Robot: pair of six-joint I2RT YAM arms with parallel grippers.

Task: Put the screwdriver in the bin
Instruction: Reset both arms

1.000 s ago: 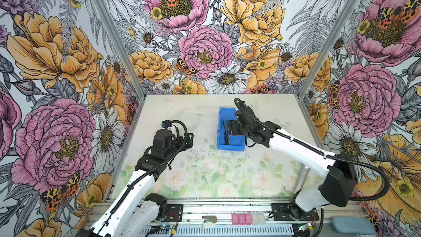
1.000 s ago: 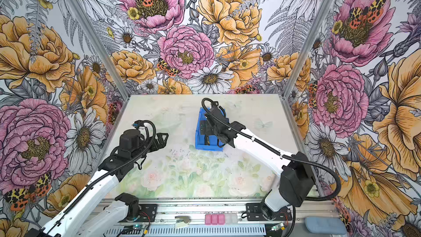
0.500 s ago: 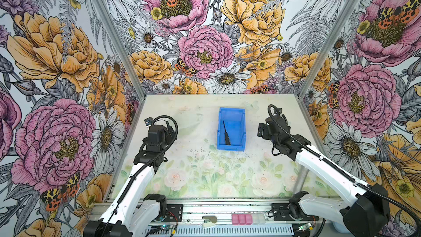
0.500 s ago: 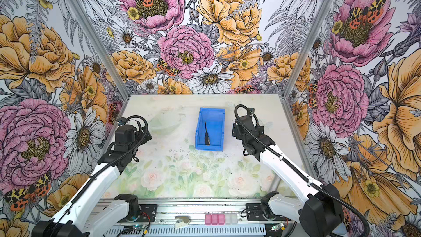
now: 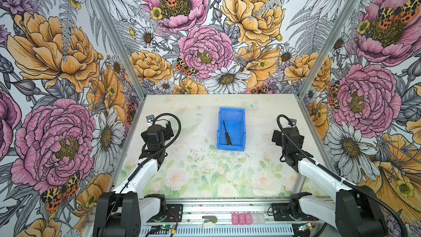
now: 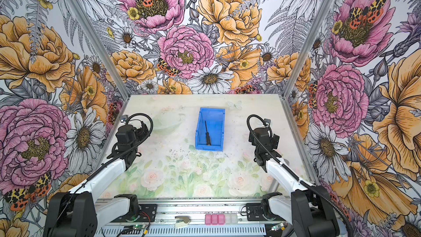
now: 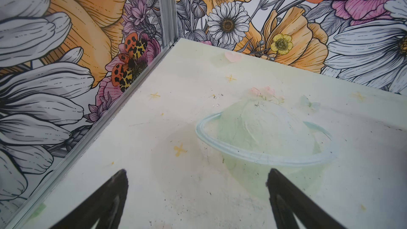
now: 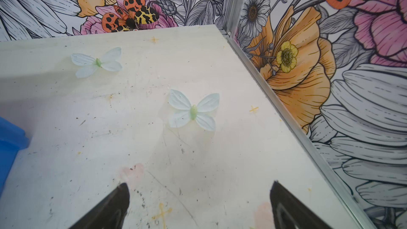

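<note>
In both top views the blue bin (image 5: 242, 131) (image 6: 220, 133) stands on the table's far middle. The screwdriver (image 5: 227, 134) (image 6: 207, 137) lies inside it on the floor, black handle toward the front, thin shaft pointing to the back. My left gripper (image 5: 169, 129) (image 7: 197, 171) hovers open near the left wall, well left of the bin, with only bare table between its fingers. On the bin's right, my right gripper (image 5: 276, 137) (image 8: 199, 183) is open and empty. A corner of the bin (image 8: 8, 137) shows in the right wrist view.
Floral walls with aluminium corner posts (image 5: 303, 92) close in the table on three sides. A metal rail (image 5: 227, 210) with pink blocks (image 5: 242, 219) runs along the front edge. Butterflies (image 8: 193, 111) and a ringed planet (image 7: 264, 137) are only printed on the tabletop.
My right arm has pulled back from over the bin to the right side, uncovering the screwdriver inside. The left arm has drawn back toward the left wall.
</note>
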